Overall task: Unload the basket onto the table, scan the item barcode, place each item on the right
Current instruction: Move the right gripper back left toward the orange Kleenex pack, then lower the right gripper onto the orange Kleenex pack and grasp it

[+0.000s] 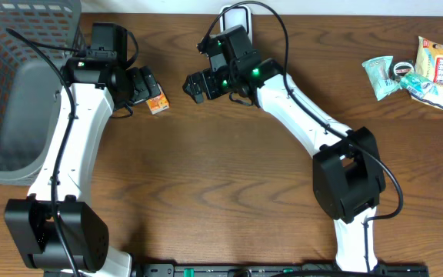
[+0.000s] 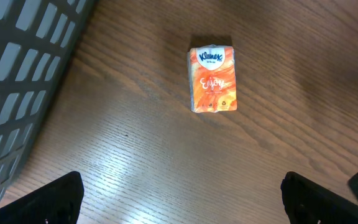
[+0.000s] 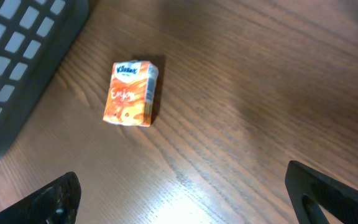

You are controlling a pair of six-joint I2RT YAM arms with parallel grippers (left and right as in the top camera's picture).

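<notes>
Grey basket point(image 1: 6, 85) far left. Left gripper point(image 1: 146, 86) spread wide, empty. Kleenex pack point(image 1: 158, 102) lies flat just beside it, no barcode showing. Right gripper point(image 1: 196, 85) near, also wide, empty. We fear the arms clashing, or the soft pack sliding. Dark wood table point(image 1: 229, 192); snack packets point(image 1: 418, 69) far right; room unseen.

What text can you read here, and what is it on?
"Kleenex": top of the orange tissue pack.
"Enjoy": script across the pack's middle.
Small marks at the pack's bottom edge: too small to read.
Packets at far right, overhead view: print blurred, unreadable.
</notes>
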